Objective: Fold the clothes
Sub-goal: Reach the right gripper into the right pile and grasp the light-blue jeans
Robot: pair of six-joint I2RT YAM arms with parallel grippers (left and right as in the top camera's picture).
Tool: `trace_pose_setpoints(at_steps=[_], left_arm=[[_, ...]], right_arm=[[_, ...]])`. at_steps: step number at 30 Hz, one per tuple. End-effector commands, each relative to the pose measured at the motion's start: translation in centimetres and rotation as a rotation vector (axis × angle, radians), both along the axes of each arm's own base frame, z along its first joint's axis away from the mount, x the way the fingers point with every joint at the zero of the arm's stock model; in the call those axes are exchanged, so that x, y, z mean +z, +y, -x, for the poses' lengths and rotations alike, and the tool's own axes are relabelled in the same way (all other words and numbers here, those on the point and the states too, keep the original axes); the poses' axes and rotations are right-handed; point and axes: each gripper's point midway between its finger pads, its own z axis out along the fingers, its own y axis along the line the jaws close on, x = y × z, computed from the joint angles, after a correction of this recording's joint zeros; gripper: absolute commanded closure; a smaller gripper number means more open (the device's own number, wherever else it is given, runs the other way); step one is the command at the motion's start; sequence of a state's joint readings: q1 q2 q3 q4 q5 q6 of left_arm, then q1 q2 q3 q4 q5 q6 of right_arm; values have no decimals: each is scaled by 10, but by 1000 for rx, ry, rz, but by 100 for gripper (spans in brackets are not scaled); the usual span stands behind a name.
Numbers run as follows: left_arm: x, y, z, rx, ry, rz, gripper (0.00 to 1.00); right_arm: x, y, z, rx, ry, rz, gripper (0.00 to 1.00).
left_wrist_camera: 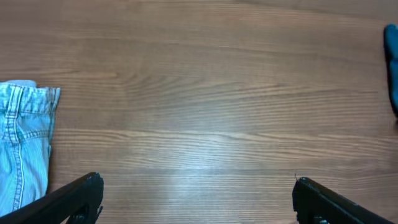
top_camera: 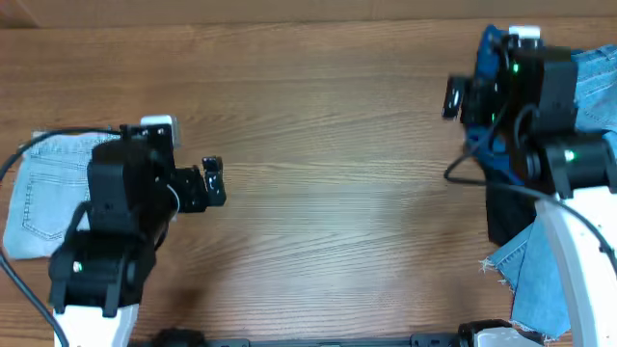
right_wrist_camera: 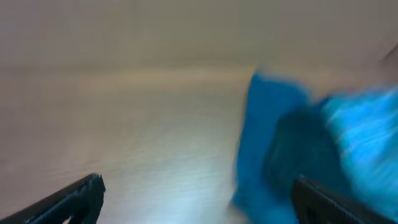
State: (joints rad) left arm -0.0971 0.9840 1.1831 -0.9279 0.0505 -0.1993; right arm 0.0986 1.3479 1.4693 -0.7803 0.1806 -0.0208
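A folded pair of pale washed jeans lies at the table's left edge, partly under my left arm; in the left wrist view these jeans sit at the left. My left gripper is open over bare wood to their right. A loose pile of clothes fills the right side: a royal-blue garment, a dark navy one and light-blue denim with a frayed hem. My right gripper hangs open at the pile's left edge, with the blurred royal-blue cloth by its right finger.
The wooden table stretches between the two arms. A black cable loops over the folded jeans. The right arm's white base stands over the denim pile.
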Motion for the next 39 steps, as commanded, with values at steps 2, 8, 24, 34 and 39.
trace_pose_setpoints(at_steps=[2, 8, 24, 34, 39], left_arm=[[12, -4, -4, -31, -16, 3, 0], [11, -4, -5, -31, -13, 3, 0], [-19, -13, -19, -23, 111, 65, 0], [-20, -14, -19, -16, 116, 83, 0], [-20, -14, -19, -16, 117, 83, 0]], right_arm=[[45, -110, -20, -263, -134, 284, 0], [1, -303, -32, -516, -106, 275, 0], [-189, -425, -46, -610, 78, 124, 2], [-67, -338, -72, -379, -128, -100, 96], [68, -232, -40, -211, -260, -88, 96]])
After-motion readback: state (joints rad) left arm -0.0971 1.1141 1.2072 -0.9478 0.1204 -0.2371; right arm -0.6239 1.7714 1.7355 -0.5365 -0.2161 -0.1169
